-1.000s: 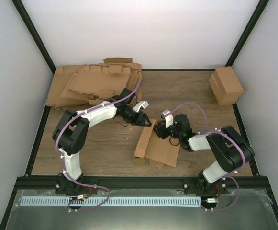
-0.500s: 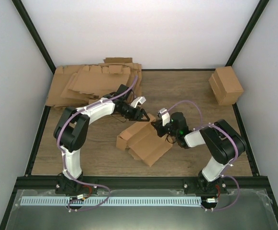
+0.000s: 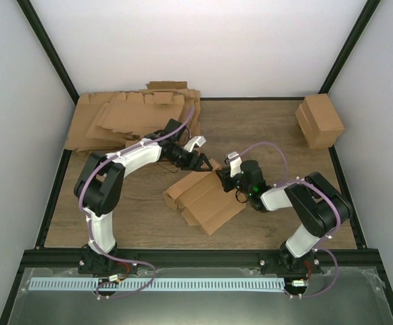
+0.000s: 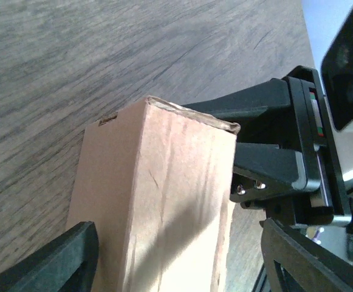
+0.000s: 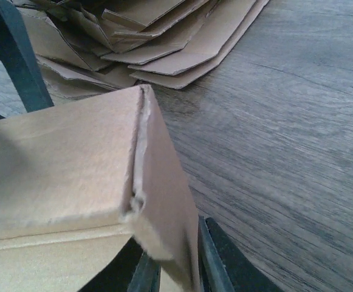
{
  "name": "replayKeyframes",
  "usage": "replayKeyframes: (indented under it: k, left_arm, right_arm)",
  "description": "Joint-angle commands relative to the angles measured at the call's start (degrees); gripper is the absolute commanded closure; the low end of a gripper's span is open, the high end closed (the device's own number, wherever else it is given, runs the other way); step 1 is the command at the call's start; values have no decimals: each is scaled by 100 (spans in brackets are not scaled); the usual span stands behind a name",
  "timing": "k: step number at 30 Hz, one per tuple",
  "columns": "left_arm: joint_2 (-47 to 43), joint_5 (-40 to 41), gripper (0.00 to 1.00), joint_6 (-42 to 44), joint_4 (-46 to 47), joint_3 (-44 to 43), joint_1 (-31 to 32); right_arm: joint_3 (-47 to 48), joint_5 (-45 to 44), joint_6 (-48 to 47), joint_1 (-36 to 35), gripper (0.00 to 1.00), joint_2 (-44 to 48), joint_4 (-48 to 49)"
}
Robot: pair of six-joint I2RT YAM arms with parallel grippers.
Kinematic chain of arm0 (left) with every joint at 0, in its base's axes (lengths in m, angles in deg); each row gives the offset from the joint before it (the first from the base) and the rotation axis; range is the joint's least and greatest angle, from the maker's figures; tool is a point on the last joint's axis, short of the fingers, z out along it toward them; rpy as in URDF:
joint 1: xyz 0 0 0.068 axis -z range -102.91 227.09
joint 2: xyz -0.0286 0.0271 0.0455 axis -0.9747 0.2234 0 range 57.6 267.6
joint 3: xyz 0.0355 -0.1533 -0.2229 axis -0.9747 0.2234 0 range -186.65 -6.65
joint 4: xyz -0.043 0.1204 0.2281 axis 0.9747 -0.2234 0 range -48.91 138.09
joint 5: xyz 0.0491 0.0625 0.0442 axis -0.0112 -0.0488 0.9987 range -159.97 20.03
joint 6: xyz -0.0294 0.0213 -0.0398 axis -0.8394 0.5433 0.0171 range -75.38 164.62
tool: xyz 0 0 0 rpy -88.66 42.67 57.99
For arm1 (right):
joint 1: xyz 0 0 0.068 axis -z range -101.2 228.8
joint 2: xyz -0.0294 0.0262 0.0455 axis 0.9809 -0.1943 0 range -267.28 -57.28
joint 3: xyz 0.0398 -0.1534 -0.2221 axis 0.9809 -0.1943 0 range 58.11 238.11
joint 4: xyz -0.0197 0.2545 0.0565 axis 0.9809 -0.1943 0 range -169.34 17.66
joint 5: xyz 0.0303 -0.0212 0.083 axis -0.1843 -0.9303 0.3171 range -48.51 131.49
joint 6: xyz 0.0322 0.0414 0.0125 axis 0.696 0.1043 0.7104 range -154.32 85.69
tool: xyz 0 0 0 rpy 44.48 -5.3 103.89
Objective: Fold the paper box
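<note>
Two arms stand at the near edge of the wooden table (image 3: 135,217), the left arm (image 3: 105,193) and the right arm (image 3: 318,210). Both bend in toward the middle.

The paper box (image 3: 203,200) lies in the middle of the table, between the two arms. It is plain brown cardboard with long folds in it. It sits at a slant, and one long side stands up like a wall. Its far end points at both grippers.

The right gripper (image 3: 221,178) is at the far right corner of the box. Its jaws are almost closed. In the right wrist view a thin edge of the cardboard sits between its dark fingers (image 5: 222,261), so it is pinching the box there.

The left gripper (image 3: 204,164) is just past the far end of the box, close to the right gripper. Its jaws are spread wide. In the left wrist view the end of the box sits between its two black fingers (image 4: 67,258). One finger is just beside the box, but I cannot tell if it touches. The other finger is clear of the box, so this gripper is not squeezing anything.

Farther back on the left is a big pile of flat cardboard sheets (image 3: 132,118). In the far right corner sits a blocky brown carton (image 3: 320,120), well apart from the box.
</note>
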Motion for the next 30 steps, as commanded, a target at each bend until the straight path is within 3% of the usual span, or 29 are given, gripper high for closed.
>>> replayKeyframes:
  k: [1, 4, 8, 10, 17, 25, 30]
  left_arm:
    - [-499, 228, 22, 16, 75, 65, -35]
    - [-767, 671, 16, 12, -8, 124, -59]
    - [-1354, 1577, 5, -78, -214, 287, -73]
    - [-1802, 2044, 0, -197, -372, 368, -73]
    - [-3604, 3124, 0, -1154, -910, 604, -73]
    - [-5084, 2425, 3, -2861, -349, 1956, 7]
    - [-5438, 2992, 10, -3076, -217, 2714, 420]
  right_arm:
    - [168, -130, 101, -60, 80, -30, 251]
    - [258, -40, 147, -61, 83, -140, 269]
    - [328, -70, 354, -61, 99, -191, 306]
    - [335, -143, 585, -61, 99, -88, 237]
    - [495, -840, 2208, -30, 99, 496, -330]
    - [373, -1188, 3681, -34, 99, 590, 218]
    - [324, -1039, 3958, -32, 99, 422, 646]
